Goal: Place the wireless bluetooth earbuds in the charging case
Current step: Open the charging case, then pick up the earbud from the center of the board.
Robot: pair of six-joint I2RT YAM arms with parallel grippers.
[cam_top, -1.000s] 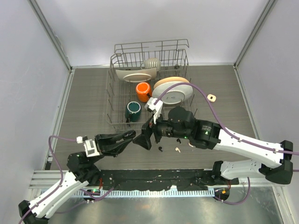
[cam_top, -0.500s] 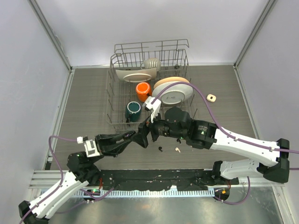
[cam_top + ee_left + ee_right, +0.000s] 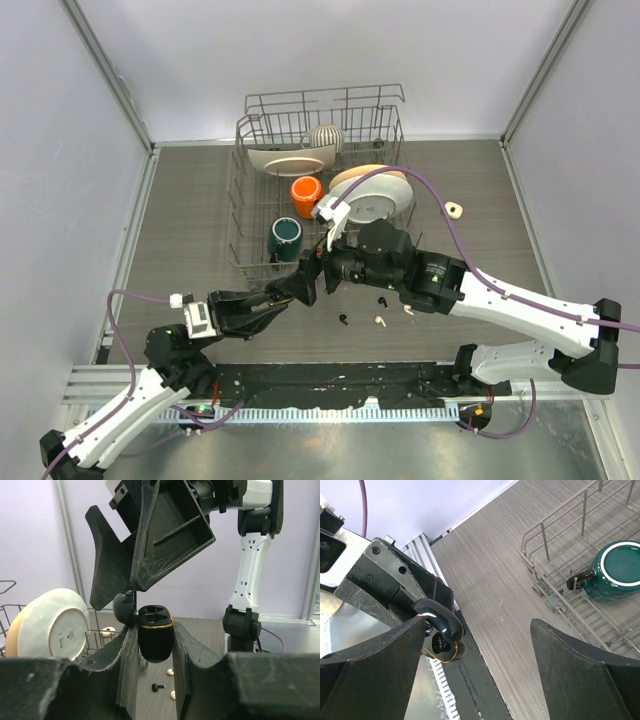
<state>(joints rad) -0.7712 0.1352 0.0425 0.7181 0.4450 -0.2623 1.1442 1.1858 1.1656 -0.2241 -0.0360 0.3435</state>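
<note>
My left gripper [image 3: 300, 287] is shut on a black charging case [image 3: 155, 635] with a gold rim. It holds the case upright off the table, with its lid [image 3: 124, 607] swung open. My right gripper [image 3: 318, 270] hangs open just above the case, and its broad black fingers [image 3: 170, 530] fill the top of the left wrist view. In the right wrist view the case [image 3: 442, 647] sits by the left finger. Loose earbuds lie on the table below: black ones [image 3: 344, 320] [image 3: 383, 300] and cream ones [image 3: 379, 321] [image 3: 408, 310].
A wire dish rack [image 3: 243, 215] stands at the back, holding a teal mug [image 3: 285, 236], an orange mug [image 3: 306, 190] and plates [image 3: 375, 200]. A small cream object [image 3: 454, 209] lies to the right of the rack. Both arm bases sit at the near edge.
My left gripper has held the case almost still. My right gripper has drawn back towards the rack, still open above the case. The earbuds on the table have not moved.
</note>
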